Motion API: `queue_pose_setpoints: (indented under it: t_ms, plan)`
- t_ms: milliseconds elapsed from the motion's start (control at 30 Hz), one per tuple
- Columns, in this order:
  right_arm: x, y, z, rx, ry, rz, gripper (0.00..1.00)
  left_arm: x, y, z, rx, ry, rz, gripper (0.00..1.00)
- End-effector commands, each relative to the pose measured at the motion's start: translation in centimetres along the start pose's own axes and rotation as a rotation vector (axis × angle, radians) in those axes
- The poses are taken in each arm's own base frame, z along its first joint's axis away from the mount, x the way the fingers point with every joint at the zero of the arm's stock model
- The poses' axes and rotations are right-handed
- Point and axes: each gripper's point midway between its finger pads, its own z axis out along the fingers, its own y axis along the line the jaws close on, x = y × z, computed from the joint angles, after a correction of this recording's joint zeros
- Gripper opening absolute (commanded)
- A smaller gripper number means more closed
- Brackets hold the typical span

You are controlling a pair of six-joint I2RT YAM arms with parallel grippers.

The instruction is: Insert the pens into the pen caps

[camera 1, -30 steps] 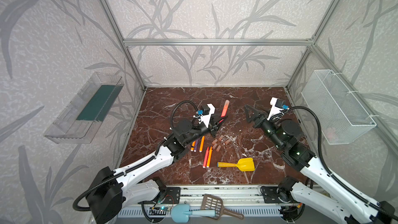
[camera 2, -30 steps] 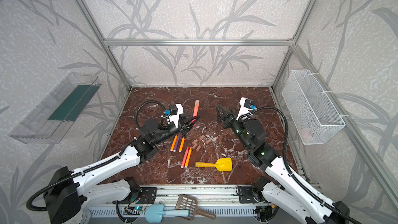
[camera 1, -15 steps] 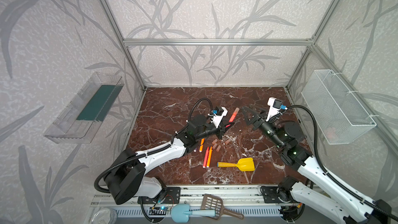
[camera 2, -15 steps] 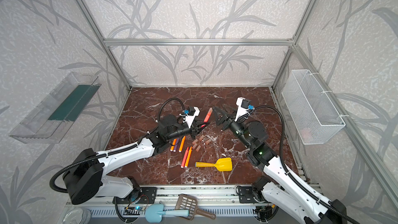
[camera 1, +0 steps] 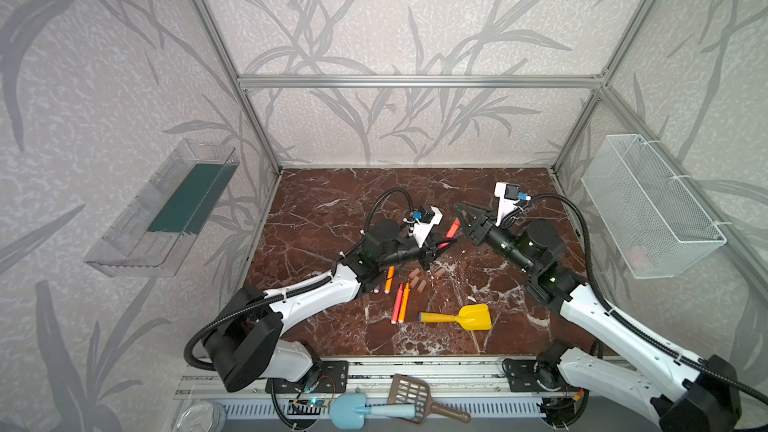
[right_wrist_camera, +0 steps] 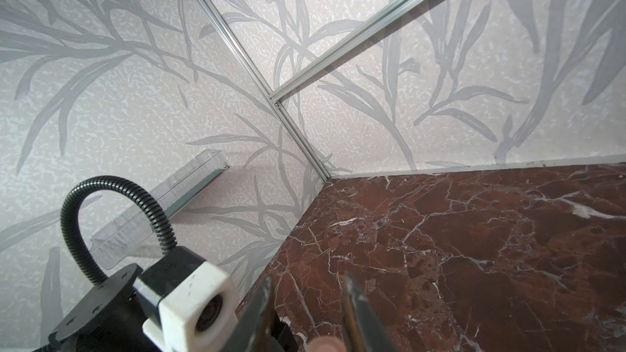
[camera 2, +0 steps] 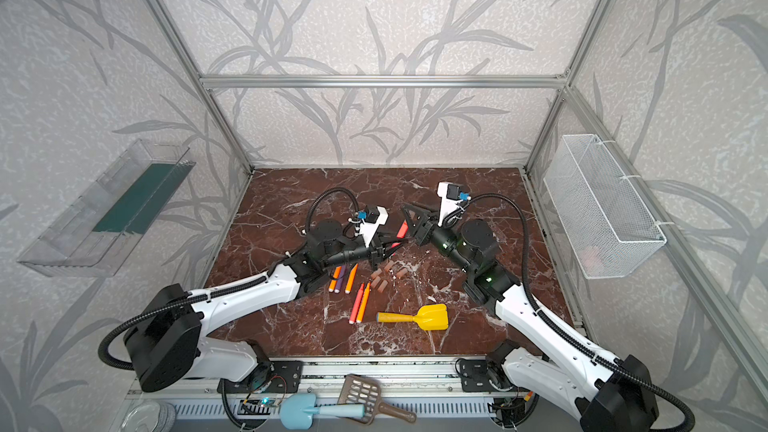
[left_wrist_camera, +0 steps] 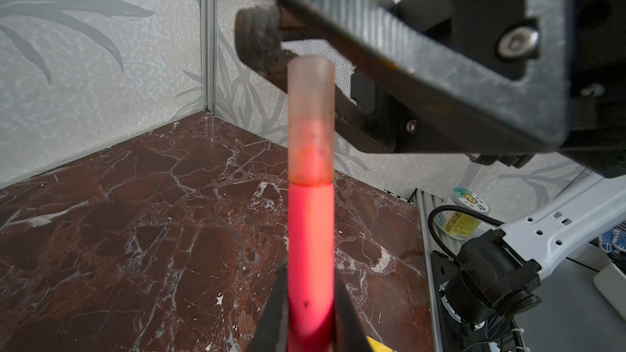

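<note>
My left gripper (left_wrist_camera: pixel 310 274) is shut on a red-pink pen (left_wrist_camera: pixel 310 231) with a translucent pen cap (left_wrist_camera: pixel 311 113) on its far end. It holds the pen above the table's middle (camera 1: pixel 453 228). My right gripper (camera 1: pixel 459 222) meets it from the right. Its jaws stand narrowly apart around the cap end (right_wrist_camera: pixel 326 345), which lies close to one finger with a gap to the other. Loose pens (camera 2: pixel 351 278) lie in orange, red and purple under the left arm. Several loose pen caps (camera 2: pixel 382 278) lie beside them.
A yellow toy shovel (camera 1: pixel 457 317) lies near the front of the marble table (camera 1: pixel 332 201). A wire basket (camera 1: pixel 648 209) hangs on the right wall and a clear tray (camera 1: pixel 166 209) on the left wall. Two scoops (camera 1: pixel 374 409) lie beyond the front rail.
The left arm has carried the capped pen rightward to the right gripper. The right gripper has come in to meet it, and its jaws have narrowed from wide open around the cap end.
</note>
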Motion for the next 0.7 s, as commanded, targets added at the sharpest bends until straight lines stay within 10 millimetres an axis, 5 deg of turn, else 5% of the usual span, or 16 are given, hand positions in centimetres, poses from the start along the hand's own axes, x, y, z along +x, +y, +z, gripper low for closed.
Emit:
queue_pose_setpoints:
  t_ms: [0,300,467,667]
  plan:
    - [-0.3,1.2,0.6,-0.048,0.011,0.033,0.31,-1.7,-0.6,0.4,0.032,-0.037,0.018,0.0]
    - [2.3,0.7,0.7,-0.033,0.122,0.054,0.0,-2.0,-0.4,0.2,0.024,-0.042,0.014,0.0]
    - [7.1,0.1,-0.9,-0.016,0.231,-0.007,0.0,-2.2,-0.8,0.0,0.046,-0.05,0.003,0.0]
    - [10.6,0.4,-2.9,-0.054,0.242,-0.033,0.0,-2.9,-1.0,-0.9,0.098,-0.078,-0.037,0.0]
